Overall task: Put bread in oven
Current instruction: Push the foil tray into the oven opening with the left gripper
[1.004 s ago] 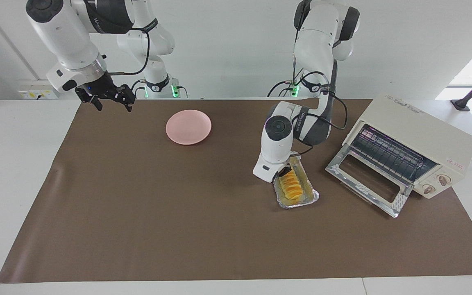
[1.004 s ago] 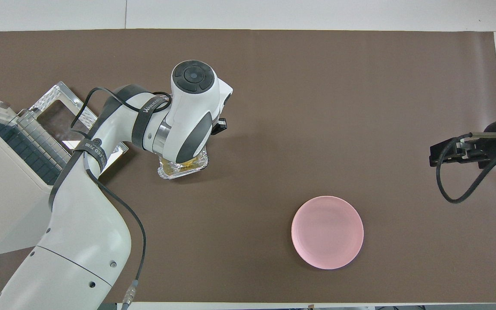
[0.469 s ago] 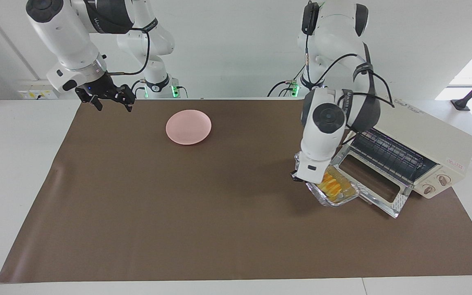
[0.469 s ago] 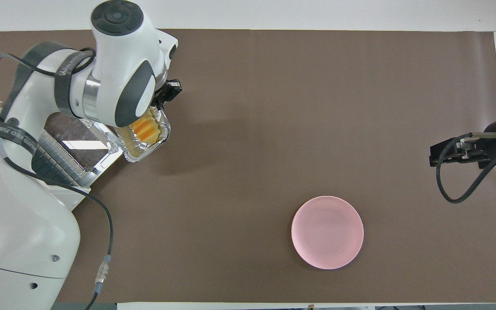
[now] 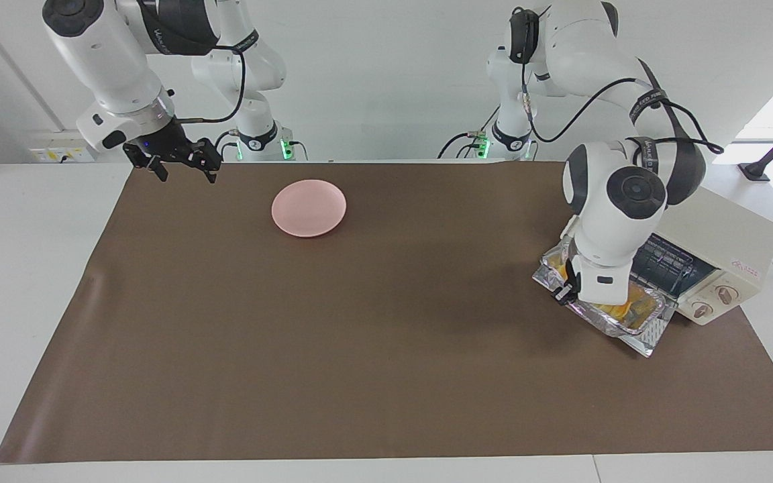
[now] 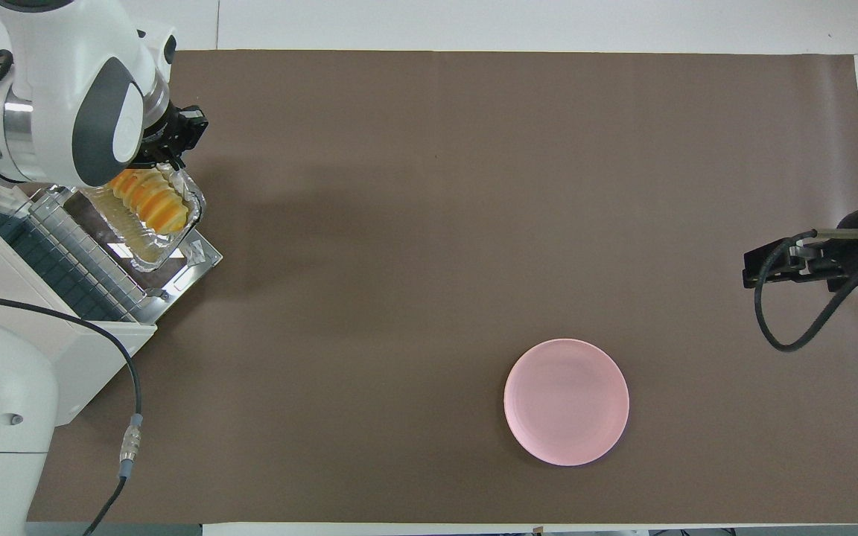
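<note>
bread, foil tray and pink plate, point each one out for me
bread (image 6: 152, 206), overhead view, on its ridged orange top.
foil tray (image 6: 147, 257), overhead view, on its rim, over the open oven door.
pink plate (image 6: 566, 402), overhead view, on its bare middle.

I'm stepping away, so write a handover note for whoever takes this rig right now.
Left hand: shut on the foil tray, carrying it over the oven's open drop-down door.
Right hand: open, holding nothing, waiting over the right arm's end of the table.
Bread: lies in the foil tray, not yet inside the oven.
Pink plate: bare, on the brown mat, not involved.
Done: tray with bread picked up and brought to the oven mouth.
Left: slide the tray onto the wire rack, let go, pull the arm out.
</note>
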### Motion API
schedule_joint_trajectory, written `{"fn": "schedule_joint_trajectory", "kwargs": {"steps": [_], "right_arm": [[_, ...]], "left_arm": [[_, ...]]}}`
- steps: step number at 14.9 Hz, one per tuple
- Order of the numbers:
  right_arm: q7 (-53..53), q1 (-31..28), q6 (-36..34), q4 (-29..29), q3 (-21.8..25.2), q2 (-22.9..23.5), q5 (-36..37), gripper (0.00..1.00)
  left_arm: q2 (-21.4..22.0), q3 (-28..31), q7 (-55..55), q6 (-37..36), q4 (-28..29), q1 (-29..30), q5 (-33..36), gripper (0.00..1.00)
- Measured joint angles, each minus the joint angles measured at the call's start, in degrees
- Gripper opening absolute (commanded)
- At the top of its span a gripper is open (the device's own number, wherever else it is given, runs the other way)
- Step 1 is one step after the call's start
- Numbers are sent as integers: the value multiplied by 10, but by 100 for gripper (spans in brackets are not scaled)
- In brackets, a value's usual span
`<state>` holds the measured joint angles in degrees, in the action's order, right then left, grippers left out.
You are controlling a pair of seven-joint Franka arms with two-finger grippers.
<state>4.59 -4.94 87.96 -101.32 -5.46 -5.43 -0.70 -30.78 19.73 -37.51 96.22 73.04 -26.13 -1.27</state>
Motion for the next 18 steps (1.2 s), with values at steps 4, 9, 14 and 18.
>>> {"fn": "schedule_joint_trajectory", "kwargs": {"steps": [4, 9, 14, 18], "right_arm": [[0, 0, 0, 0, 0, 0, 0, 100], [0, 0, 0, 0, 0, 0, 0, 100], [0, 0, 0, 0, 0, 0, 0, 100], [0, 0, 0, 0, 0, 0, 0, 100]], "left_arm": [[0, 2, 7, -52, 1, 31, 1, 0], [1, 18, 8, -80, 23, 39, 14, 0], [16, 28, 9, -82, 72, 40, 31, 0], [28, 35, 9, -82, 98, 40, 36, 0]]}}
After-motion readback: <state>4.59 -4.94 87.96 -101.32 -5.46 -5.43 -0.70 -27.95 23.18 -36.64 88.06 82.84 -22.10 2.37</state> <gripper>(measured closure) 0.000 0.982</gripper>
